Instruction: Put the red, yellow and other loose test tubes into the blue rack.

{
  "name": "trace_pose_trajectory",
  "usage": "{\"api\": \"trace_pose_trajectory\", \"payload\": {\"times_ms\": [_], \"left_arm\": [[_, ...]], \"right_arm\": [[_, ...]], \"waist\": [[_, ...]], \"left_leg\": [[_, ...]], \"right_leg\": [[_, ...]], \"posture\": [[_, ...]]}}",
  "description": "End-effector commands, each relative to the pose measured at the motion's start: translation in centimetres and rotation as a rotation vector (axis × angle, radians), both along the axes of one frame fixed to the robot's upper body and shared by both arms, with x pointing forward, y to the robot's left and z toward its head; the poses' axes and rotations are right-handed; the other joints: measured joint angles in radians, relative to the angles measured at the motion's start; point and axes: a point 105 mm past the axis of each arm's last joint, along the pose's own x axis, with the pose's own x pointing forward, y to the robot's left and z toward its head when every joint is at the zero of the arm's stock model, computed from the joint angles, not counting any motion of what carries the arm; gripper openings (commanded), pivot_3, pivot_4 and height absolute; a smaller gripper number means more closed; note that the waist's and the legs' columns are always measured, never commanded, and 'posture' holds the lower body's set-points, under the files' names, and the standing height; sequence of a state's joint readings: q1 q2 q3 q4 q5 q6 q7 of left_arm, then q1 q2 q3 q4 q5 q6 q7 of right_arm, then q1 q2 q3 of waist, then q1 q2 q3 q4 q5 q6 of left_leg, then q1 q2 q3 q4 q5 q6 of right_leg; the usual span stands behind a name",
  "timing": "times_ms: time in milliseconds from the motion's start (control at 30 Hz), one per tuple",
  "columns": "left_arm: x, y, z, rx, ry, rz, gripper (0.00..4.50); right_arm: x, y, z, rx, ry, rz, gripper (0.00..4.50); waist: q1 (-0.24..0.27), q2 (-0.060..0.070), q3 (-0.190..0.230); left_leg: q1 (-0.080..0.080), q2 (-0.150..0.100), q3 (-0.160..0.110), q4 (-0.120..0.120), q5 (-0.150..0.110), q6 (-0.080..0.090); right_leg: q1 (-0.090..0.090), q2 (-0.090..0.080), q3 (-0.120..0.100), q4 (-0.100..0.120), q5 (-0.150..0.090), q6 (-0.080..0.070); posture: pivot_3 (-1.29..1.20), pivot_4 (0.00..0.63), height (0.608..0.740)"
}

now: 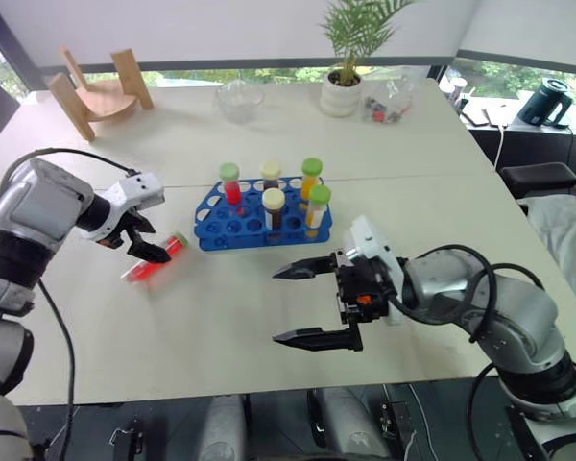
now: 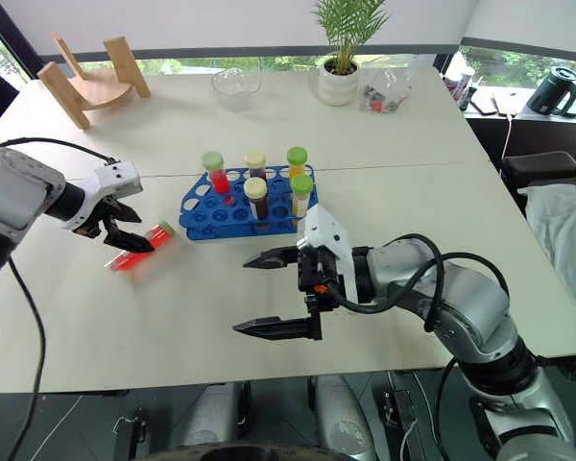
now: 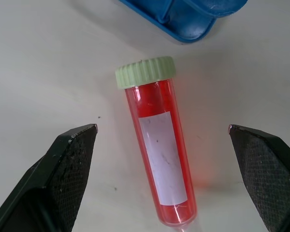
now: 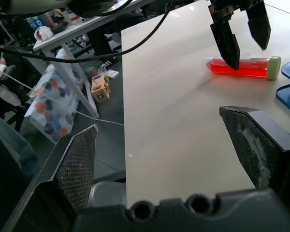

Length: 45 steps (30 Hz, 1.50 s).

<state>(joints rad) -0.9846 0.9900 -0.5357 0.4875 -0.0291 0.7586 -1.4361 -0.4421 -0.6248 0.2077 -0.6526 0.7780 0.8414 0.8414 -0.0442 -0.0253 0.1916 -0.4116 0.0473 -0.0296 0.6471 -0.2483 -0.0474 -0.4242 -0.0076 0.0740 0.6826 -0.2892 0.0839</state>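
Fingers of the left gripper [image 3: 163,179] spread wide, straddling the red tube [image 3: 157,150] lying flat on the table [image 1: 221,317] beside the blue rack [image 1: 216,226], its long axis crossing the gap; right gripper [image 1: 312,305], also spread and empty, farther off.

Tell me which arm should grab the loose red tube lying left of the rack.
Left. Its open tool hangs right over the red tube, fingers either side. The right tool is open too, but sits across the table, past the blue rack.
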Motion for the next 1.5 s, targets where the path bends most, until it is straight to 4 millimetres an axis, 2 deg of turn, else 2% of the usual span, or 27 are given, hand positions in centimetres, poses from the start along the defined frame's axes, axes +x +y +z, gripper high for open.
{"api": "trace_pose_trajectory", "payload": {"times_ms": [33,167,200,267,467,500,567,600,700,767,800,900,967,1033,1200,1367,1500], "left_arm": [[0.4,0.3,0.1,0.050,0.019,-0.028,4.50],[0.9,0.3,-0.9,0.079,0.039,-0.038,4.50],[1.1,0.2,-1.5,0.087,0.043,-0.042,4.24],[1.4,-0.2,-2.3,0.090,0.051,-0.044,3.68],[1.4,-0.4,-3.0,0.076,0.064,-0.055,0.98],[1.4,-0.1,-2.7,0.066,0.046,-0.050,0.86],[1.7,0.7,-1.5,0.022,-0.013,0.000,0.86],[1.9,1.1,-0.1,-0.061,-0.081,0.029,0.86],[2.3,1.1,5.1,-0.380,-0.387,0.016,0.86],[1.8,0.9,8.3,-0.541,-0.554,0.036,0.86],[1.4,0.4,9.2,-0.603,-0.582,0.050,0.86],[-0.6,-3.5,11.3,-0.830,-0.668,0.020,0.86],[-1.5,-5.2,11.3,-0.927,-0.759,0.034,0.86],[-1.8,-5.9,10.1,-1.008,-0.801,0.099,0.86],[-1.2,-8.5,7.1,-1.064,-0.847,0.180,0.86],[-0.3,-10.0,4.2,-1.044,-0.882,0.224,0.86],[0.4,-10.5,2.2,-0.988,-0.891,0.227,0.86]], "right_arm": [[-0.5,0.7,0.6,0.039,-0.064,-0.013,4.48],[0.0,1.1,0.6,0.062,-0.070,-0.053,4.48],[0.4,1.2,0.6,0.071,-0.073,-0.071,4.50],[1.1,1.3,0.4,0.082,-0.078,-0.105,4.50],[1.8,1.0,-1.0,0.064,-0.088,-0.148,4.50],[1.8,0.9,-1.2,0.057,-0.090,-0.151,4.50],[1.9,0.6,-1.6,0.039,-0.097,-0.162,4.50],[1.9,0.1,-1.8,0.027,-0.097,-0.171,4.50],[2.0,-1.3,-1.9,0.012,-0.076,-0.198,4.50],[2.3,-2.2,-1.7,0.010,-0.063,-0.218,4.50],[2.6,-2.6,-1.6,0.010,-0.058,-0.231,4.50],[3.9,-3.2,-0.8,0.021,-0.064,-0.279,4.50],[4.7,-3.3,-0.4,0.019,-0.073,-0.294,4.50],[5.1,-3.4,-0.2,0.008,-0.078,-0.288,4.50],[6.1,-4.3,0.0,-0.038,-0.079,-0.277,4.50],[6.1,-4.6,0.1,-0.057,-0.061,-0.267,4.50],[6.0,-4.5,0.0,-0.055,-0.054,-0.272,4.50]], "waist": [[0.001,0.000,0.000],[0.001,0.000,0.000],[0.001,0.000,0.000],[0.002,0.000,0.000],[0.004,0.000,-0.001],[0.003,0.000,-0.001],[0.002,0.000,-0.001],[0.002,0.000,-0.001],[0.001,-0.001,0.000],[0.002,-0.001,0.000],[0.002,-0.001,0.000],[0.008,-0.001,0.000],[0.012,0.000,0.000],[0.011,-0.001,0.000],[0.006,-0.001,0.000],[0.009,-0.001,-0.001],[0.008,-0.001,-0.001]], "left_leg": [[0.000,0.000,0.000,0.000,0.000,0.000],[0.000,0.000,0.000,0.001,0.000,0.000],[0.000,0.000,0.000,0.001,0.000,0.000],[0.000,0.000,0.000,0.001,0.000,0.000],[0.000,-0.001,0.000,0.001,0.000,0.000],[0.000,-0.001,0.000,0.001,0.000,0.000],[0.001,-0.001,0.000,0.001,0.000,0.000],[0.001,-0.001,0.000,0.001,0.000,0.000],[0.000,0.000,0.000,0.001,0.000,0.000],[0.000,0.000,-0.001,0.001,0.000,0.000],[0.000,0.000,-0.001,0.001,0.000,0.000],[0.000,0.000,-0.002,0.002,0.000,0.000],[0.002,-0.001,-0.002,0.004,0.000,0.000],[0.006,-0.001,-0.002,0.004,0.000,0.000],[0.008,-0.001,-0.003,0.004,0.000,0.000],[0.008,-0.001,-0.003,0.004,0.000,0.000],[0.007,-0.001,-0.003,0.003,0.000,0.000]], "right_leg": [[0.000,0.000,0.000,0.000,0.000,0.000],[0.000,-0.001,0.000,0.000,0.000,0.000],[0.000,-0.001,0.000,0.000,0.000,0.000],[0.000,-0.001,0.000,0.000,0.000,0.000],[0.002,-0.001,0.000,0.000,0.000,0.001],[0.002,-0.001,0.000,0.000,0.000,0.001],[0.002,-0.001,0.000,0.001,0.000,0.001],[0.002,-0.001,0.000,0.001,0.000,0.001],[0.001,-0.001,0.000,0.001,0.000,0.001],[0.001,-0.001,-0.001,0.001,0.000,0.001],[0.001,-0.002,-0.002,0.001,0.000,0.001],[0.003,-0.003,-0.002,0.001,0.000,0.001],[0.007,-0.005,-0.002,0.000,0.000,0.002],[0.011,-0.004,-0.002,0.000,0.001,0.003],[0.013,-0.002,-0.002,-0.001,0.001,0.002],[0.013,-0.003,-0.002,-0.001,0.001,0.002],[0.013,-0.003,-0.002,-0.001,0.001,0.002]], "posture": [[0.00,0.150,0.740],[0.00,0.150,0.740],[0.00,0.150,0.740],[0.00,0.150,0.740],[0.00,0.150,0.740],[0.00,0.150,0.740],[0.00,0.150,0.740],[0.00,0.150,0.740],[0.00,0.150,0.740],[0.00,0.150,0.740],[0.00,0.150,0.740],[0.00,0.150,0.740],[0.00,0.150,0.740],[0.00,0.150,0.740],[0.00,0.150,0.740],[0.00,0.150,0.740],[0.00,0.150,0.740]]}}
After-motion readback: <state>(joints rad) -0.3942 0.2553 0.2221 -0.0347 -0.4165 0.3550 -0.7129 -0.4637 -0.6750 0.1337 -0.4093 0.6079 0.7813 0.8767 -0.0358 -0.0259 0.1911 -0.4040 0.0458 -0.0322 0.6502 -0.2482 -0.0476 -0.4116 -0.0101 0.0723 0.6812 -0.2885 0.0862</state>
